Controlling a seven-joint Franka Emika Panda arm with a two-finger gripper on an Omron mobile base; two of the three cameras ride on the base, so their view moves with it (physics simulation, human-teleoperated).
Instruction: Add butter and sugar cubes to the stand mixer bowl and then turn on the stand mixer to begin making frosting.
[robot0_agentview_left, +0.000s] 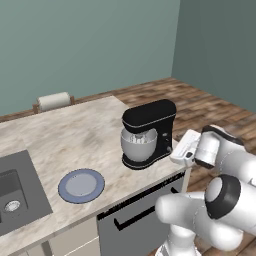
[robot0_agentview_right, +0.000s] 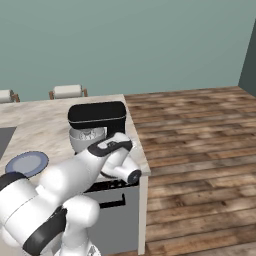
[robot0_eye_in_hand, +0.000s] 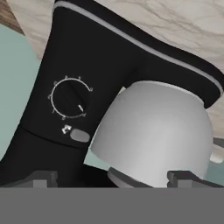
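black stand mixer (robot0_eye_in_hand: 57, 87), no readable label by dial (robot0_eye_in_hand: 70, 99), stand mixer bowl (robot0_eye_in_hand: 153, 131), end effector (robot0_eye_in_hand: 111, 177) released

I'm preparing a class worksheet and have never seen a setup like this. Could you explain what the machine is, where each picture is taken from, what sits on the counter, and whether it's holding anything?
It is a white robot arm in a simulated kitchen. Two pictures come from cameras behind the arm, on its left and right. The third looks along the gripper, whose dark fingertips stand wide apart near the bottom, holding nothing. On the marble counter stand a black stand mixer with its silvery stand mixer bowl, and a flat blue-grey plate that looks bare. A dark sink lies left. The close-up shows the mixer's dial on its side.
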